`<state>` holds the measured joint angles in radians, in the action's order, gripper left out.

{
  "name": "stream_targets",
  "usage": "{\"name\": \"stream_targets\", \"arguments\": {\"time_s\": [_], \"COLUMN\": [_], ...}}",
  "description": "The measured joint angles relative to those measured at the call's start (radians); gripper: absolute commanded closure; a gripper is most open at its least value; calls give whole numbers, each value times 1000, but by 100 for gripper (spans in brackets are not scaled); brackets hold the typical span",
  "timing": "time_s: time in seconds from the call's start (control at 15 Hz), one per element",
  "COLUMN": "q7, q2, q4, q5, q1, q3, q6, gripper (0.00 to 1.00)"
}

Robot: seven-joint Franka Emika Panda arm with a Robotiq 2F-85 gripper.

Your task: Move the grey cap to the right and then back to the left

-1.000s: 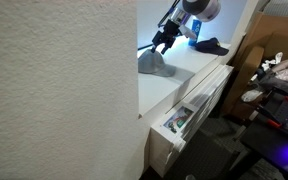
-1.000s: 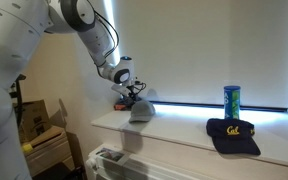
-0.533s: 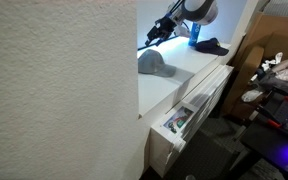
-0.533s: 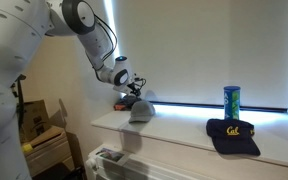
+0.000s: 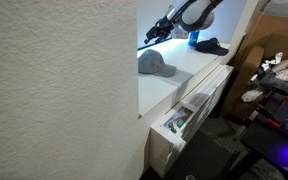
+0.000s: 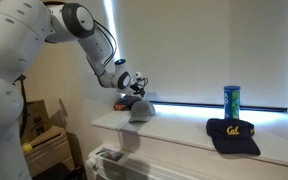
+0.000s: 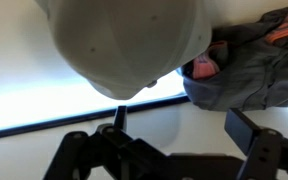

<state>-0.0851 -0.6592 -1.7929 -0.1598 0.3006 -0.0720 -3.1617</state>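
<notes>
Jaws stand wide apart and grasp nothing; the gripper [image 6: 136,88] hangs just above the grey cap [image 6: 139,110], not touching it. The cap lies on the white ledge [image 6: 184,125] under the jaws, its crown a little toward one finger in the wrist view. To grasp well, I think the arm should centre over the crown, go straight down and pinch the soft cloth, avoiding the dark bundle [image 7: 249,60] beyond the other finger.
</notes>
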Motion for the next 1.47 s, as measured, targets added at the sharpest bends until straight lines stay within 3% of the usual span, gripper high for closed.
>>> {"name": "stream_targets", "arguments": {"time_s": [0.2,0.33,0.53,0.73,1.13,1.47], "q7": [-64,-75,-79,-127,-133,-145], "q2": [0,0,0,-2,-2,-2], "q4": [-2,-2,-1,10,11,19], "q5": [-3,-3,-3,-4,4,-3], "q1": [95,112,107,70,62,-7], "q3": [169,201,191,159,149,55], "q6": [-25,-28,-17,66,72,175], "gripper": [0,0,0,0,0,0]}}
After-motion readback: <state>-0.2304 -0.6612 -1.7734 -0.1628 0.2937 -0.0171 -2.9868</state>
